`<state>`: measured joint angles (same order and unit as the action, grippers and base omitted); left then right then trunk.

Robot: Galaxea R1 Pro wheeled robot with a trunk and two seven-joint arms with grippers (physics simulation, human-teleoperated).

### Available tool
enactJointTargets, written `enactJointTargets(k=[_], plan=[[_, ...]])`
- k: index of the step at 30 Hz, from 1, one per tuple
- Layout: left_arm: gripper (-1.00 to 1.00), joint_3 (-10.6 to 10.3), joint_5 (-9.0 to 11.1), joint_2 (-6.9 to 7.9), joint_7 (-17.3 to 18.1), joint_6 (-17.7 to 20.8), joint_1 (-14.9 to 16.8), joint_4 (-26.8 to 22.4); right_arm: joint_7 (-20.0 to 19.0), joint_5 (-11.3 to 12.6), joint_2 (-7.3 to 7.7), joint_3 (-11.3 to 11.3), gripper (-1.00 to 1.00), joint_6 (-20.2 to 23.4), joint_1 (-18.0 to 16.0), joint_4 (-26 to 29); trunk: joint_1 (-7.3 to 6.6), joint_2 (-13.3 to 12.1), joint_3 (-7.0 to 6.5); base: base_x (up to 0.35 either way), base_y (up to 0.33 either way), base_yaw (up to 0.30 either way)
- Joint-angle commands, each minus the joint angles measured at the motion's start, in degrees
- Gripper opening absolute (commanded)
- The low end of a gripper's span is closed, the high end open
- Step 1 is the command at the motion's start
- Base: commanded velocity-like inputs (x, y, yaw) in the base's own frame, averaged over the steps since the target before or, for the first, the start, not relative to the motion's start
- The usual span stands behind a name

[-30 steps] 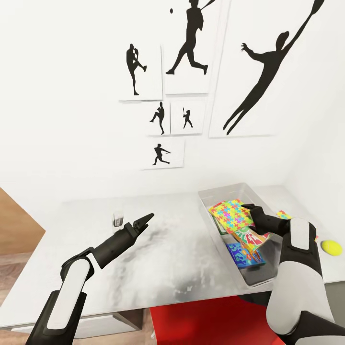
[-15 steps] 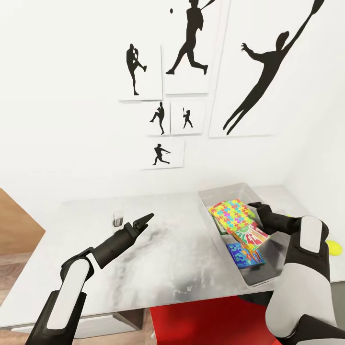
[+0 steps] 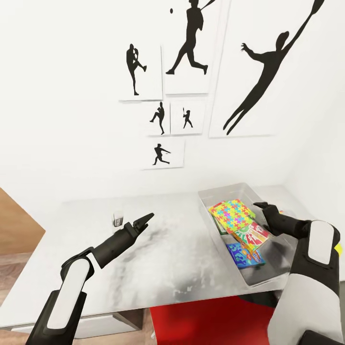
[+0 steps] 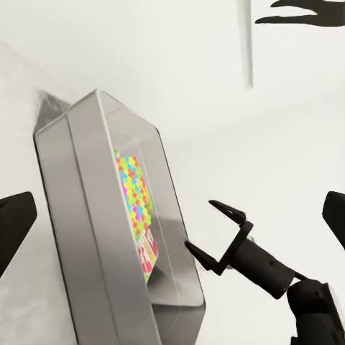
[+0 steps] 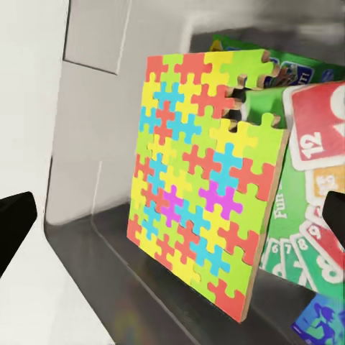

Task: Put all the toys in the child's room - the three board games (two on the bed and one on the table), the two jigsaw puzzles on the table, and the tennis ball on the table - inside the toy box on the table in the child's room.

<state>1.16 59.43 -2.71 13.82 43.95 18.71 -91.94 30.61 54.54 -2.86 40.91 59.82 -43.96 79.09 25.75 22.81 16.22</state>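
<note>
Pale grey table against a white wall hung with black sports silhouette pictures. Toward the table's right end, light grey toy box, open-topped. Inside it, a multicoloured jigsaw puzzle lying tilted on top of a yellow-green board game with red card print, and a light blue board game at the near end of the bin. Just over the box's right rim, right gripper, fingers spread apart and empty, close beside the puzzle's edge but not touching it. Well apart, over the bare middle of the table, left gripper pointing toward the box, jaws spread wide apart, holding nothing. Small clear glass just behind the left gripper. Sliver of yellow-green tennis ball at the far right, mostly hidden behind the right forearm. Red chair below the table's near edge.
</note>
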Motion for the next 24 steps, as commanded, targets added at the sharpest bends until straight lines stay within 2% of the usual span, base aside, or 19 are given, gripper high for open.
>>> enactJointTargets(k=[1, 3, 4, 6, 7, 9, 10, 12, 15, 17, 21, 24], plan=[[1.0, 0.12, 0.04, -0.05, 0.12, 0.39, 0.05, -0.01, 0.58, 0.57, -0.04, 0.09, 1.0, 0.18, -0.05, 0.13, 0.04, 0.1, 0.11, 0.0, 0.0, 0.0], [1.0, 0.1, 0.09, -0.07, 0.12, 0.43, 0.13, -0.04, -0.28, 1.02, 0.05, -3.75, 1.0, 0.18, 2.01, 4.46, 0.04, 0.1, 0.11, 0.0, 0.0, 0.0], [1.0, 0.1, 0.09, -0.07, 0.12, 0.43, 0.13, -0.04, -0.28, 1.02, 0.05, -3.75, 1.0, 0.18, 2.01, 4.46, 0.04, 0.1, 0.11, 0.0, 0.0, 0.0], [1.0, 0.11, 0.11, -0.08, 0.18, 0.46, 0.2, -0.05, -2.1, 1.14, 0.33, -9.65, 1.0, 0.18, 3.84, 7.76, 0.04, 0.1, 0.11, 0.0, 0.0, 0.0], [1.0, 0.11, 0.11, -0.08, 0.18, 0.46, 0.2, -0.05, -2.1, 1.14, 0.33, -9.65, 1.0, 0.18, 3.84, 7.76, 0.04, 0.1, 0.11, 0.0, 0.0, 0.0], [1.0, 0.14, 0.13, -0.06, 0.23, 0.48, 0.26, -0.06, -4.85, 1.1, 0.92, -15.66, 1.0, 0.18, 5.08, 9.78, 0.04, 0.1, 0.11, 0.0, 0.0, 0.0], [1.0, 0.14, 0.13, -0.06, 0.23, 0.48, 0.26, -0.06, -4.85, 1.1, 0.92, -15.66, 1.0, 0.18, 5.08, 9.78, 0.04, 0.1, 0.11, 0.0, 0.0, 0.0], [1.0, 0.2, 0.14, -0.04, 0.29, 0.5, 0.29, -0.07, -7.87, 1.01, 2.24, -20.3, 1.0, 0.18, 5.91, 11.07, 0.04, 0.1, 0.11, 0.0, 0.0, 0.0], [1.0, 0.85, 0.78, 0.62, -0.37, -0.16, 0.95, 0.58, -8.52, 1.54, 2.5, -20.95, 1.0, 0.12, 5.26, 10.41, 0.04, 0.1, 0.11, 0.0, 0.0, 0.0], [1.0, 1.5, 1.39, 1.26, -1.01, -0.1, 1.47, 1.23, -9.16, 1.91, 1.84, -21.59, 1.0, 0.18, 4.61, 9.77, 0.04, 0.1, 0.11, 0.0, 0.0, 0.0], [1.0, 2.26, 2.56, 2.45, -2.29, -0.1, 1.47, 2.53, -10.45, 1.91, 1.75, -22.61, 1.0, 0.18, 4.48, 9.4, 0.04, 0.1, 0.11, 0.0, 0.0, 0.0], [1.0, 2.26, 2.57, 2.45, -3.25, -0.1, 1.47, 2.84, -11.41, 1.91, 1.75, -22.61, 1.0, 0.18, 4.48, 9.4, 0.04, 0.1, 0.11, 0.0, 0.0, 0.0]])
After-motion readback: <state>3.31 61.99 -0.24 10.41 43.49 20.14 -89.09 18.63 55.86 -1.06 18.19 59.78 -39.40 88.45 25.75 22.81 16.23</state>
